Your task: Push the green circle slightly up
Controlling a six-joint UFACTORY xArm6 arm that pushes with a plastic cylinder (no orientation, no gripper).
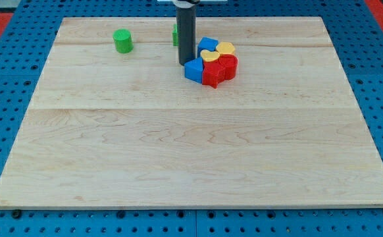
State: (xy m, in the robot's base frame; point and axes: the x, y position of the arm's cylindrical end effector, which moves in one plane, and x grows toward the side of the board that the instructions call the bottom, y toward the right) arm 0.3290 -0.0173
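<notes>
The green circle (122, 41) is a short green cylinder near the board's top left. My tip (185, 63) rests on the board well to the circle's right, just left of a tight cluster of blocks. The rod hides most of a second green block (176, 35) behind it, whose shape I cannot make out. The cluster holds a blue block (208, 45), a yellow heart-like block (225, 49), another yellow block (210, 56), a blue block (193, 69) and two red blocks (212, 74) (228, 65).
The wooden board (191, 145) lies on a blue perforated table (7, 99). The cluster sits right beside my tip on its right side.
</notes>
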